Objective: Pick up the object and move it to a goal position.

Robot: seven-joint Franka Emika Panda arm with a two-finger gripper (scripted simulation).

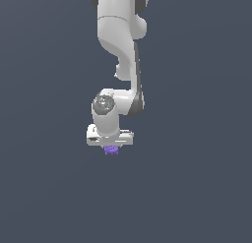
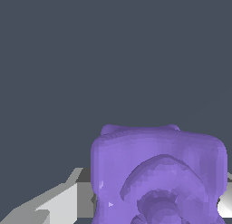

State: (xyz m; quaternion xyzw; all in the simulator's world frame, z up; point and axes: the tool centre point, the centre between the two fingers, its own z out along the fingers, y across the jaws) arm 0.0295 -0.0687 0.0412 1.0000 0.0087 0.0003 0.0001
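Observation:
The purple knobbly object (image 1: 111,149) peeks out just under the white hand of my gripper (image 1: 111,143) in the exterior view, near the picture's middle. In the wrist view the object (image 2: 158,173) fills much of the frame, very close to the camera. It sits between the two grey fingers (image 2: 56,201), one against each of its sides. The jaws are closed on it. The fingertips are hidden by the hand in the exterior view.
The plain dark grey-blue floor (image 1: 197,188) surrounds the arm on all sides. The white arm (image 1: 120,45) rises toward the exterior view's top. No other object and no goal marker shows.

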